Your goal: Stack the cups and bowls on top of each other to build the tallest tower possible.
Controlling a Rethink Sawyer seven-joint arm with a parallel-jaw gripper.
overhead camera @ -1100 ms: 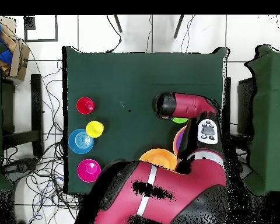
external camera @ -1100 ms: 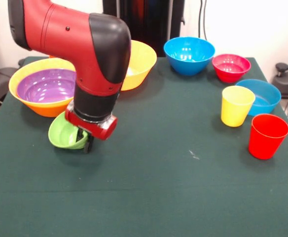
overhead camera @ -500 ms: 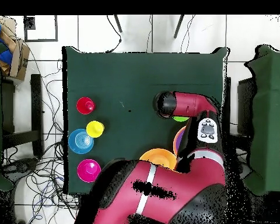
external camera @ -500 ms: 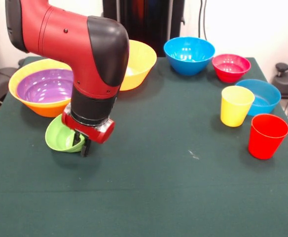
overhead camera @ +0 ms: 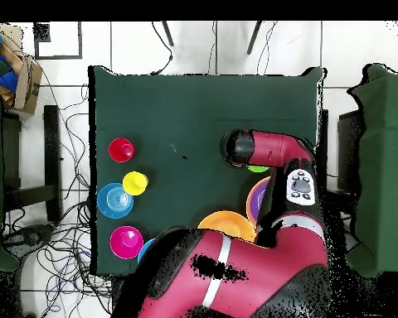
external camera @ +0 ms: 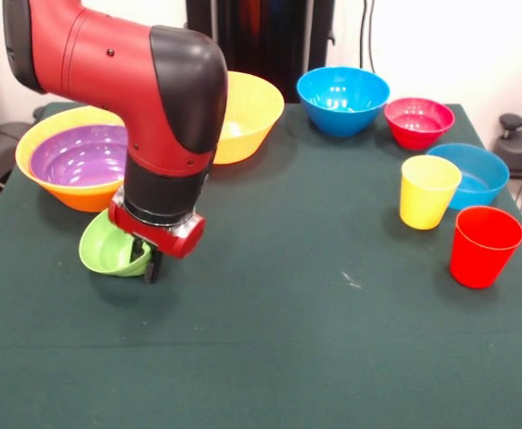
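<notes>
Evidently the gripper pinches the small glossy green plastic bowl by its rim, one finger inside. Lift it level (bowl hangs tilted), then centre it over the wide purple bowl nested in the large yellow-orange bowl.

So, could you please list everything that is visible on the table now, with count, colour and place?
Large bowls: 2, yellow-orange; one at the front view's left, one behind the arm.
Wide bowl: 1, purple, inside the left large bowl.
Small bowl: 1, green, tilted, at the claw.
Blue bowls: 2; one at back centre, one at right edge.
Pink-red bowl: 1, back right.
Cups: 2; yellow and red, at right.
Table: 1, dark green cloth.
Arm: 1, red and black.
Claw: 1, shut on the green bowl's rim.
</notes>
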